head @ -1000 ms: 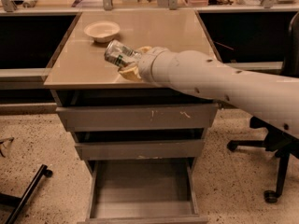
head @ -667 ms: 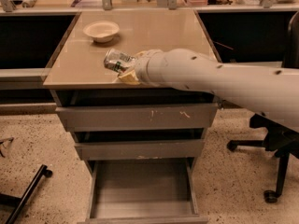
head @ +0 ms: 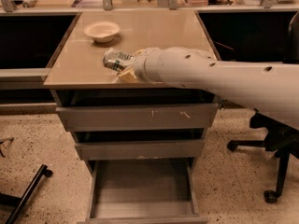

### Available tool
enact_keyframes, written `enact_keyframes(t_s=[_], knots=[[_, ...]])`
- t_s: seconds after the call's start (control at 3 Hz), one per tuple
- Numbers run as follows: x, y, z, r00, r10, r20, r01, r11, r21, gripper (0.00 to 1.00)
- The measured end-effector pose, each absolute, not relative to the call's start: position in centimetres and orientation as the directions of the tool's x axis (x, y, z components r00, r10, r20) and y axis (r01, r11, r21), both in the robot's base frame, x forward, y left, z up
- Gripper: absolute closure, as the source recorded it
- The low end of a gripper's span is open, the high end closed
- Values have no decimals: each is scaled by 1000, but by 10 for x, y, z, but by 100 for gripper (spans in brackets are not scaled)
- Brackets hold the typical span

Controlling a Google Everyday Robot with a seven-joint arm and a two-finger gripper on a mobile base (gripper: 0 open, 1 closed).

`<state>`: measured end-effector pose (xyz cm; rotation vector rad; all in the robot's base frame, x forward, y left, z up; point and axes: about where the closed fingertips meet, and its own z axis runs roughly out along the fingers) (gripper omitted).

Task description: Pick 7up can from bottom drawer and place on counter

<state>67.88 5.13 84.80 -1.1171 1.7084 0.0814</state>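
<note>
Gripper: the gripper point(head: 123, 64) sits just left of the frame's centre, low over the front part of the counter, at the tip of a thick white arm point(head: 219, 76) reaching in from the right edge.
Fingers: pale yellow fingers point(head: 126, 74) are clamped on the 7up can, one above it and one below.
7up can: the 7up can point(head: 113, 59) is tipped on its side in the grip, its silvery end pointing toward the upper left; whether it touches the surface cannot be told.
Counter: the glossy tan counter point(head: 163, 29) fills the upper middle.
White bowl: a white bowl point(head: 102, 31) stands upright near the counter's back left corner, apart from the can.
Bottom drawer: the bottom drawer point(head: 140, 190) is pulled out at the bottom centre, its grey inside showing.
Upper drawers: two shallower drawers point(head: 138, 117) sit between it and the counter.
Office chair: a black office chair point(head: 279, 146) stands on the speckled floor at right.
</note>
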Motion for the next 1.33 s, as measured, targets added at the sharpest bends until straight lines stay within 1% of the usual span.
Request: enact_keyframes(t_s=[0.33,0.67,1.0,1.33], knots=[[689,37,844,-84,-575,-814,-673,635,-379,100],[705,24,828,-178,-501,-847,-621,725,-298,100],[717,18,824,-210,-492,-845,-605,744,-283,100],[717,18,827,-209,-492,-845,-605,744,-283,87]])
